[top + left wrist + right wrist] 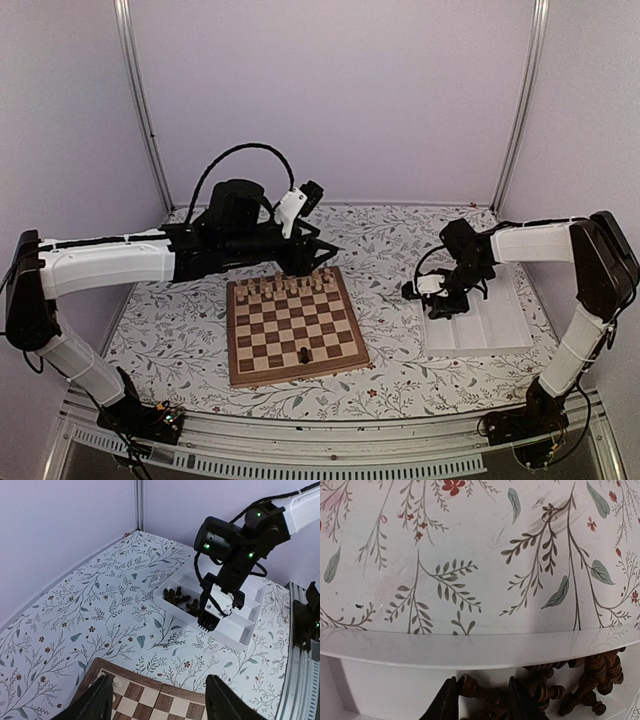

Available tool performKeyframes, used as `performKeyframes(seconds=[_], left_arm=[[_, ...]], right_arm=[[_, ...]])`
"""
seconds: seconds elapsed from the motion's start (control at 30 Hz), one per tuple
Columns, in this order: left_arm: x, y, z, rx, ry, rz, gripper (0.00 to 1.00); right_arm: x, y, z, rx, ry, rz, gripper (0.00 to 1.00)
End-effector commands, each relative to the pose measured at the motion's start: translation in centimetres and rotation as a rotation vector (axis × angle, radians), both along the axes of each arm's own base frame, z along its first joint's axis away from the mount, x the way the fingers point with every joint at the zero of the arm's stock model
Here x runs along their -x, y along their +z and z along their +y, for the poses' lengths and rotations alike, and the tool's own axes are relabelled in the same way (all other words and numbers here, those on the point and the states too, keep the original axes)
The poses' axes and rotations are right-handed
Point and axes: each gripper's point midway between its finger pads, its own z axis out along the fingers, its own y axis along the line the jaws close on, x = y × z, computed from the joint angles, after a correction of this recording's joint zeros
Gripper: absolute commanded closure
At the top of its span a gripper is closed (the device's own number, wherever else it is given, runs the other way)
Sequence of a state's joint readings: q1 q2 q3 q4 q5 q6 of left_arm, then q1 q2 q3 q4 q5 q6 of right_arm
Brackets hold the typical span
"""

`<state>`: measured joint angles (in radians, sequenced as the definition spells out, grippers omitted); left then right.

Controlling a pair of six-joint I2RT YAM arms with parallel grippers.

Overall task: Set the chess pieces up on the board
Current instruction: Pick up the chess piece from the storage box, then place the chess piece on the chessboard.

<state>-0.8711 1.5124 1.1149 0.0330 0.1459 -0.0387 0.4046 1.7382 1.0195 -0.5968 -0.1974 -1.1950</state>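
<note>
Top external view, left to right: the left gripper [322,252] hung over the 12 o'clock edge of the board [295,335], jaws spread wide and holding nothing. Rows of pale chessmen [285,287] stood along that edge. One of the chess pieces [303,355] stood alone and upright on a square near the 6 o'clock edge. At the board's 3 o'clock, apart from it, the white tray [495,325] lay on the floral table cover [390,250]. The right gripper [440,305] was down inside the tray's 9 o'clock side.

Left wrist view: the left fingers [100,700] stood far apart at 6 o'clock, with a board corner and one pale chessman showing between them. The other dark chess pieces lay heaped in the tray's end compartment, toward 12 o'clock, with the right gripper pointing down among them.

Right wrist view: the right fingers [445,705] flanked one dark piece lying on its side in the heap, just inside the tray wall. The gap was moderate. Whether the pads pressed the piece could not be told.
</note>
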Motion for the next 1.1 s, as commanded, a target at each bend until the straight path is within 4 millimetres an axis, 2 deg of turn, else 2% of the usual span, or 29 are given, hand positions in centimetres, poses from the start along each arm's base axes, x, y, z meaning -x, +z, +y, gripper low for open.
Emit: performKeyframes(seconds=[0.0, 0.13, 0.3, 0.43, 0.53, 0.63, 0.77, 0.93, 1.07], left_arm=[[0.9, 0.5, -0.5, 0.034, -0.023, 0.003, 0.36], [1.2, 0.4, -0.7, 0.040, -0.029, 0.005, 0.36], [1.6, -0.2, -0.9, 0.052, -0.044, 0.021, 0.36], [1.7, -1.2, -1.9, 0.065, -0.060, 0.038, 0.36], [2.1, -1.5, -3.3, 0.074, -0.085, 0.013, 0.36], [3.4, -1.5, -5.5, 0.060, -0.142, -0.040, 0.37], [4.6, -1.7, -8.1, 0.003, -0.185, -0.130, 0.37], [4.8, -1.8, -10.2, -0.075, -0.182, -0.224, 0.37], [5.1, -1.4, -11.5, -0.109, -0.203, -0.277, 0.37]], right_arm=[[0.8, 3.6, 1.5, -0.136, -0.061, 0.019, 0.77], [1.1, 6.2, 2.8, -0.245, -0.100, 0.048, 0.77], [1.2, 7.8, 2.7, -0.343, -0.168, 0.119, 0.77], [1.5, 11.2, 3.0, -0.535, -0.220, 0.241, 0.77], [2.5, 14.7, 4.2, -0.712, -0.219, 0.357, 0.77], [3.7, 18.2, 5.6, -0.864, -0.183, 0.467, 0.77], [4.3, 21.2, 6.5, -0.987, -0.155, 0.580, 0.77], [4.3, 22.9, 6.9, -1.034, -0.132, 0.645, 0.77], [5.0, 22.7, 8.0, -1.020, -0.098, 0.697, 0.77]])
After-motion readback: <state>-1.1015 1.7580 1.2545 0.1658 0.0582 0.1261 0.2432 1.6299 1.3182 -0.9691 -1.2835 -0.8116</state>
